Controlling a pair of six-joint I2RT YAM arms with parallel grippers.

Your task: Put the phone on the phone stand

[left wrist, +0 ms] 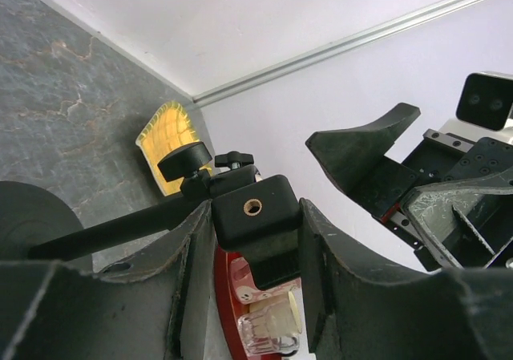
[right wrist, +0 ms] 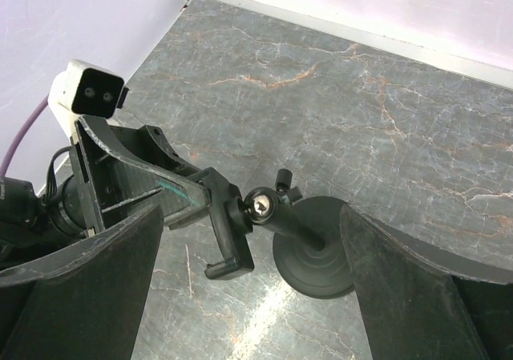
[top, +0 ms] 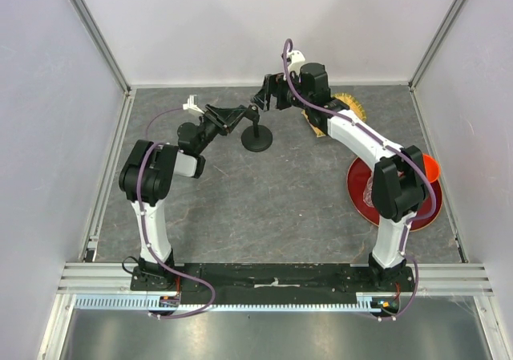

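Nearest, the red plate point(top: 357, 175) lies on the table point(top: 240, 208) to the right. Farther in stands the phone stand point(top: 257, 139), with the left gripper point(top: 239, 118) clamped on its cradle point(left wrist: 256, 216). Just beyond, the right gripper point(top: 266, 99) hovers, fingers spread wide

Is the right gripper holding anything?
No, the right gripper is wide open and grips nothing; the phone stand merely shows below, between its fingers.

table point(top: 264, 208): grey, marbled | on it: phone stand point(top: 257, 139) disc base; red plate point(top: 355, 180); yellow ribbed piece point(top: 351, 104)
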